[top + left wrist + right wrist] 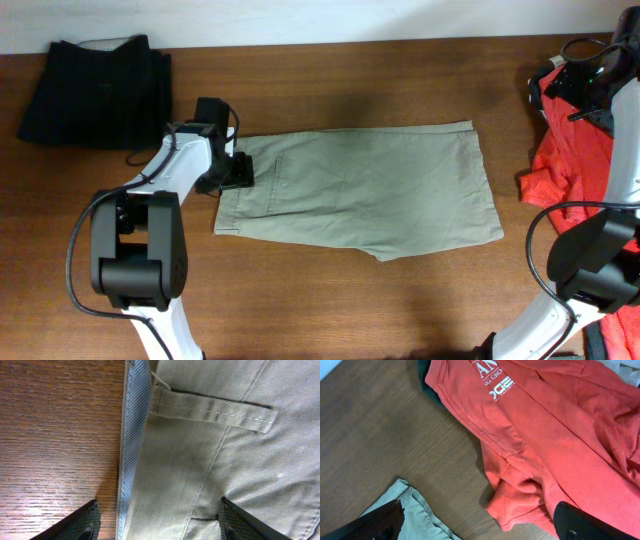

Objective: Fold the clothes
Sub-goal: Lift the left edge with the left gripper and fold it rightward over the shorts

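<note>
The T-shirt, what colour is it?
The T-shirt is red with white lettering, clearest in the right wrist view.

The brown wooden tabletop [350, 300] is viewed from above, from afar, by the overhead camera. The khaki grey-green cotton shorts [370, 185] are viewed closely, straight down, from the left wrist. Their corner is shared with the right wrist view of the red white-printed T-shirt [560, 450].
</note>
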`<act>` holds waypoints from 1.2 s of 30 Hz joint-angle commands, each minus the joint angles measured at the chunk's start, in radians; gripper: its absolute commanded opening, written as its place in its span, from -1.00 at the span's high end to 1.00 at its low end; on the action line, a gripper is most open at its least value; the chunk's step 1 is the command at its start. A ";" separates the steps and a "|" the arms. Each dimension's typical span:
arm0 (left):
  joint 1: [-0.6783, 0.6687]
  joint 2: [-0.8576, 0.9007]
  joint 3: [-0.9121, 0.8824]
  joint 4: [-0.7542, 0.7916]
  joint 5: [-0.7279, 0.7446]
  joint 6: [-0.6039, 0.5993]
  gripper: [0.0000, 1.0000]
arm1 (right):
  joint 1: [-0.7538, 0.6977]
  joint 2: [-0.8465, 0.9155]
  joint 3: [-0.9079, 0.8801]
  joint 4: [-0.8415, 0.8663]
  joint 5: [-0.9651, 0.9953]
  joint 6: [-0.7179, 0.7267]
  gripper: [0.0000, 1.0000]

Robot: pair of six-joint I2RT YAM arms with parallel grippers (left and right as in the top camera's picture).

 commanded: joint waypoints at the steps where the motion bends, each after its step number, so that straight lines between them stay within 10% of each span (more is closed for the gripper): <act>1: -0.051 0.072 -0.031 -0.018 -0.029 -0.005 -0.50 | 0.003 -0.006 0.005 0.000 0.008 0.005 -0.97; 10: -0.053 0.072 -0.031 -0.026 0.004 -0.013 0.39 | 0.003 -0.006 0.005 0.000 0.008 0.005 -0.97; 12: -0.052 0.072 -0.031 -0.026 0.008 -0.013 0.87 | 0.003 -0.006 0.005 0.000 0.008 0.005 -0.97; 26: 0.254 0.071 0.282 -0.491 -0.354 -0.121 0.98 | 0.003 -0.006 0.005 0.000 0.008 0.005 -0.97; 36: 0.066 0.071 0.927 -0.884 -0.348 -0.216 0.98 | 0.003 -0.006 0.005 0.000 0.008 0.005 -0.97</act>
